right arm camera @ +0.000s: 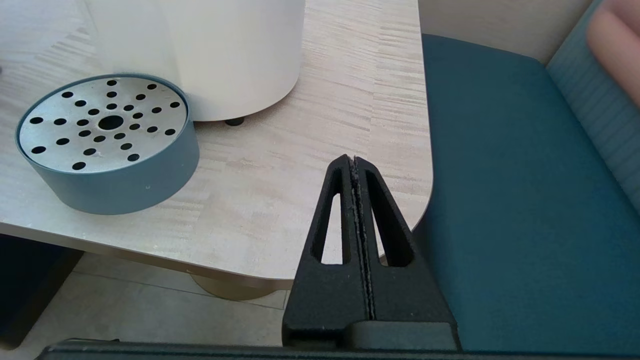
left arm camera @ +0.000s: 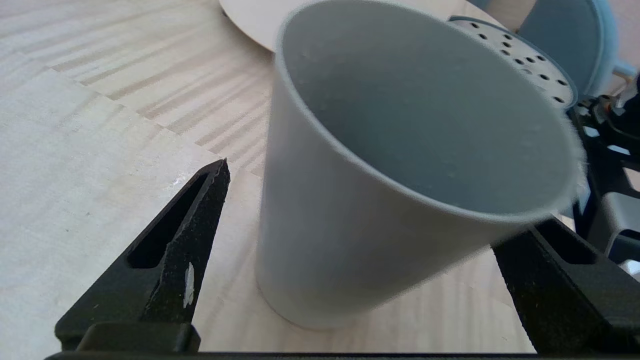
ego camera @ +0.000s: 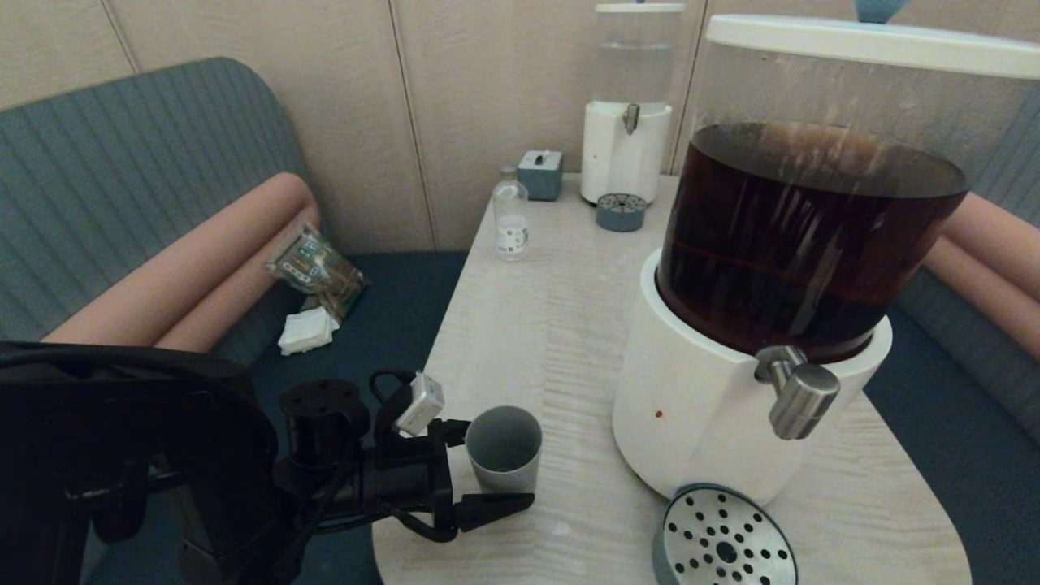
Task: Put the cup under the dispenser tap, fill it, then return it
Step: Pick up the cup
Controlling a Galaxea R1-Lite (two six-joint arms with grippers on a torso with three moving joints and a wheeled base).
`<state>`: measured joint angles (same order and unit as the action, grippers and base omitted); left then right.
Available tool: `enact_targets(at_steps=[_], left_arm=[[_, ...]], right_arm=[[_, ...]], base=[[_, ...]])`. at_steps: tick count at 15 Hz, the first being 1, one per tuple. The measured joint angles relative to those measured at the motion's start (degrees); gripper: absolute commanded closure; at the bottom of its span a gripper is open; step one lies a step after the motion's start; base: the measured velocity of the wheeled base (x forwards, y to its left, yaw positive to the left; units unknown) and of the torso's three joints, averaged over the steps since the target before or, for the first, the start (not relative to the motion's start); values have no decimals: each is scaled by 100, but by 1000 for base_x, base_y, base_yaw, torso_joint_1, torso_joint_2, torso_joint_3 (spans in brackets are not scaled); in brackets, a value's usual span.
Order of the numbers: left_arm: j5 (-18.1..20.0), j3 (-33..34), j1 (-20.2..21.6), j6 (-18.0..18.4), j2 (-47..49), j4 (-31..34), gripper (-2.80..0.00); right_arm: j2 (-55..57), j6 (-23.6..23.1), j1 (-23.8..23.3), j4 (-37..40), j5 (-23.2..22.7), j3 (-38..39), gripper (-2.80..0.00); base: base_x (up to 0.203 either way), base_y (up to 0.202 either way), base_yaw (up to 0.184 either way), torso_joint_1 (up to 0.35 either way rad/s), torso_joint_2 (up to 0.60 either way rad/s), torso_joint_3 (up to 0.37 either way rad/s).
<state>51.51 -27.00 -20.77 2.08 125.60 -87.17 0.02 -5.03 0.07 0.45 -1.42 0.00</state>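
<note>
The grey cup (ego camera: 504, 445) stands upright on the table's near left part, left of the big white-based dispenser (ego camera: 691, 406) that holds dark brown liquid. The steel dispenser tap (ego camera: 800, 396) juts out over a round perforated drip tray (ego camera: 723, 540). My left gripper (ego camera: 500, 465) is open and straddles the cup. In the left wrist view the cup (left arm camera: 350, 240) fills the space between the fingers (left arm camera: 175, 250), with a gap on one side; the other side is hidden behind the rim. My right gripper (right arm camera: 354, 161) is shut and empty, off the table's near right corner.
At the table's far end stand a small clear-liquid dispenser (ego camera: 627, 106) with its own tray (ego camera: 621, 213), a clear bottle (ego camera: 511, 215) and a grey box (ego camera: 540, 173). A packet (ego camera: 317, 268) and tissues (ego camera: 307, 331) lie on the left seat. The drip tray (right arm camera: 107, 140) sits near the table's front edge.
</note>
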Motion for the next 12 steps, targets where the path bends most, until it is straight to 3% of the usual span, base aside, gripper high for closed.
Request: enact_targets(at_steps=[2,3,12], left_arm=[[-23,-60,-4,-18,40,0,-280],[-33,-83,-15,-18,56,-1,0],[-45,174,-199,-105,-219,0,0]], right_arm=[[0,-2,0,-1,1,0,0],[0,0,0,1,1,0,0],[0,-2,0,1,1,0,0]], base=[[0,0,0,0,0,0],[0,0,0,0,0,0],[0,0,0,0,0,0]])
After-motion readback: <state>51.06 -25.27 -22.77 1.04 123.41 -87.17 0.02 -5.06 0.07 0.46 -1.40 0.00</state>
